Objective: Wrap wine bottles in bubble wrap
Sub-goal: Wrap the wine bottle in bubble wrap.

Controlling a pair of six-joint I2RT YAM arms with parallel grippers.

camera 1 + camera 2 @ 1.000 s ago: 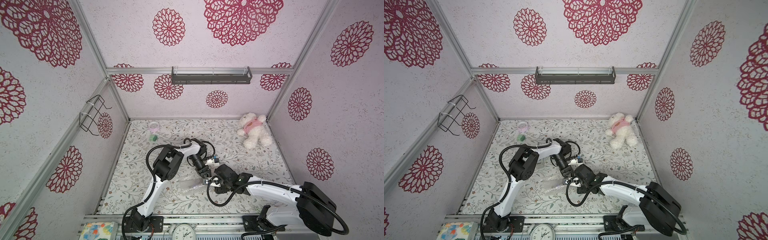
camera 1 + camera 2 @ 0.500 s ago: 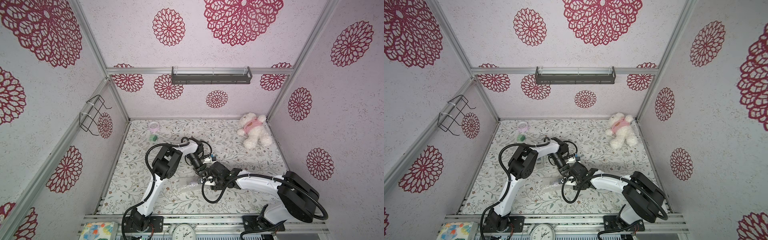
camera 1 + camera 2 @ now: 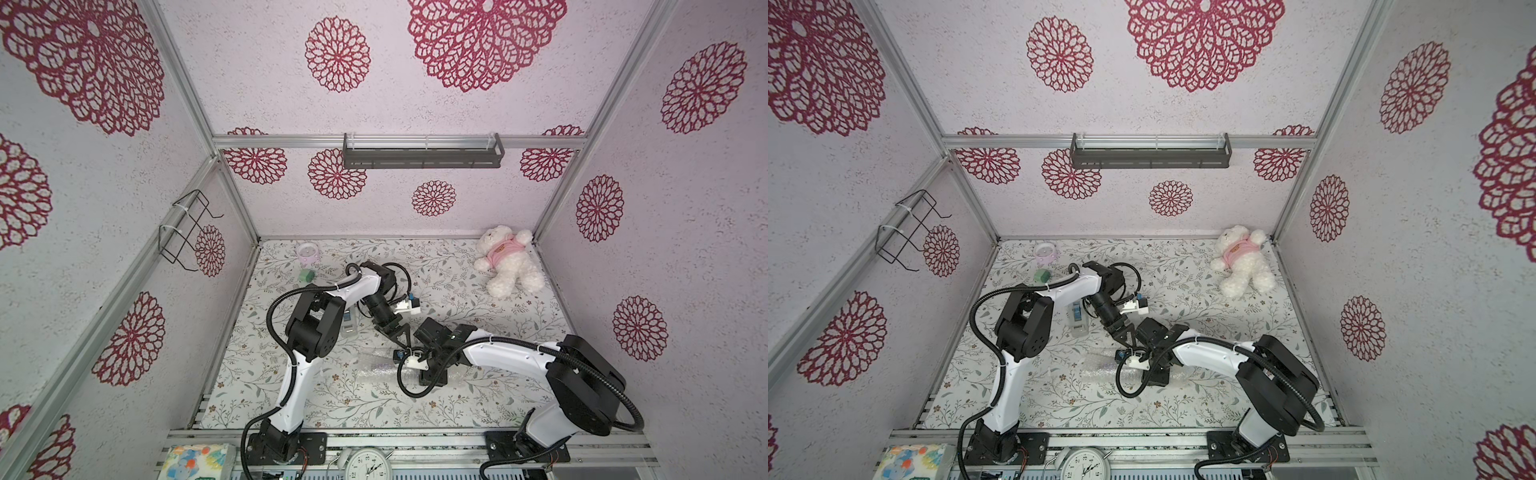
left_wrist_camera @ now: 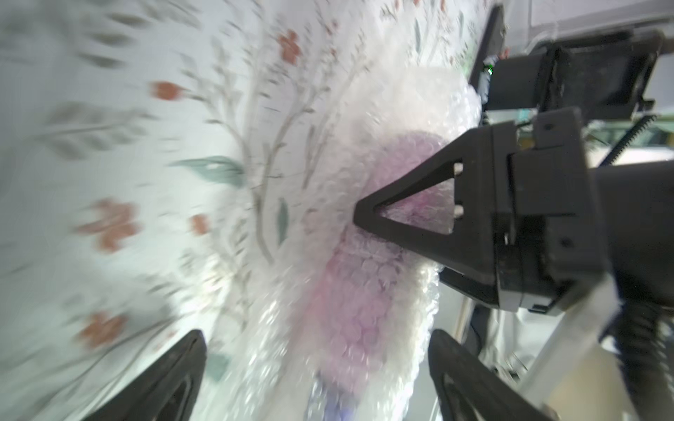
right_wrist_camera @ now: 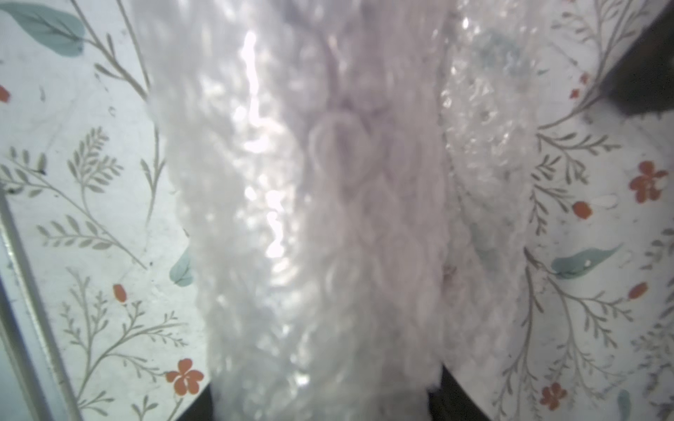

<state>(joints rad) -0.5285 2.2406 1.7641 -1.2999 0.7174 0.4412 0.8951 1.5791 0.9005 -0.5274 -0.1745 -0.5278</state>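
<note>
A floral-print table (image 3: 457,399) fills the floor of a booth whose pale walls (image 3: 685,208) are stamped with red medallions. Two robot arms meet at its middle, the left arm (image 3: 299,374) and the right arm (image 3: 507,353). Around them lie one white teddy bear (image 3: 509,259) in a pink top at the far right corner, one tape dispenser (image 3: 350,324) beside the left arm, and one small pink pot (image 3: 307,252) and one green object (image 3: 307,275) near the far left corner. One grey shelf (image 3: 422,151) hangs on the back wall and one wire rack (image 3: 187,228) on the left wall. What the pot holds cannot be made out.

One roll of bubble wrap (image 3: 376,365) lies on the table toward the front. One bottle (image 4: 364,291) sits inside it, its purple showing through the bubbles. The right tool (image 3: 432,374) is clamped on the roll from above. The left tool (image 3: 398,336) stands spread wide, its fingers (image 4: 182,371) on either side of the roll.
</note>
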